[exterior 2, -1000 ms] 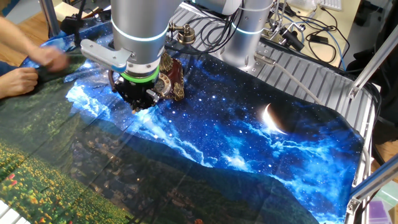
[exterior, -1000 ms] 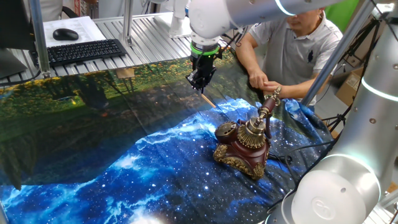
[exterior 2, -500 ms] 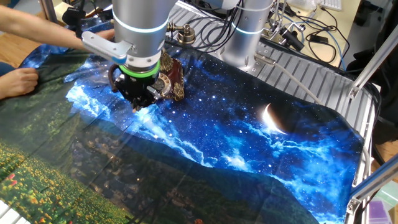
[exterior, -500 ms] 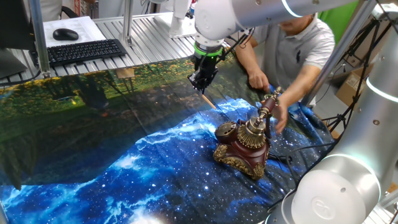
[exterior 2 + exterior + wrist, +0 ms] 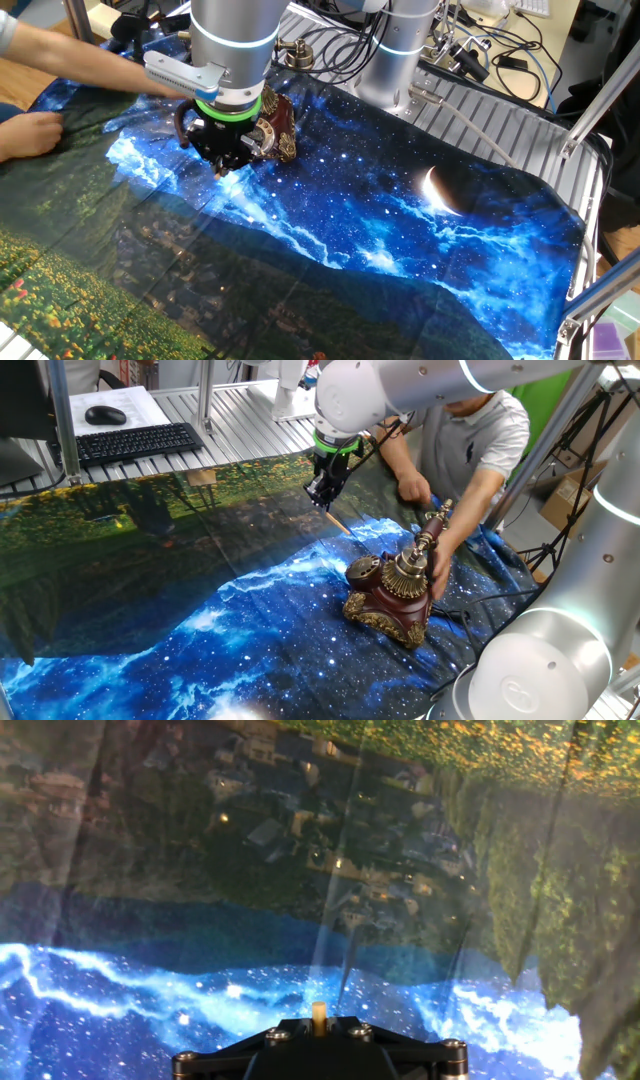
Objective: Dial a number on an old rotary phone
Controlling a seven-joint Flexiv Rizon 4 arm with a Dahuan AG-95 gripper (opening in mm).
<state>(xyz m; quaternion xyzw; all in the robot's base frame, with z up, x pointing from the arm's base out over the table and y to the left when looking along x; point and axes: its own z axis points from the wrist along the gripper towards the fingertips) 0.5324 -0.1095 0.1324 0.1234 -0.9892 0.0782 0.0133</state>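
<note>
The old rotary phone [image 5: 388,596] stands on the blue starry cloth at the right, with a dark red body, gold base trim, a brass dial and its handset [image 5: 432,530] on the cradle. A person's hand [image 5: 441,563] is on the phone's far side by the handset. My gripper [image 5: 323,490] hangs above the cloth, up and to the left of the phone, shut on a thin tan stick [image 5: 337,522] that points down. In the other fixed view my gripper [image 5: 226,160] hides part of the phone [image 5: 279,131]. The hand view shows only the stick's end [image 5: 318,1014] above cloth; the phone is out of view there.
A printed cloth [image 5: 200,610] covers the table. A black keyboard [image 5: 138,442] and a mouse [image 5: 105,415] lie at the back left. The person [image 5: 480,430] leans in from the back right; the arm [image 5: 95,72] reaches across. Cables and the robot base [image 5: 395,60] stand behind the phone.
The person's hand has come down from the cloth's edge to the phone and handset. My gripper has barely moved, with the stick still in it.
</note>
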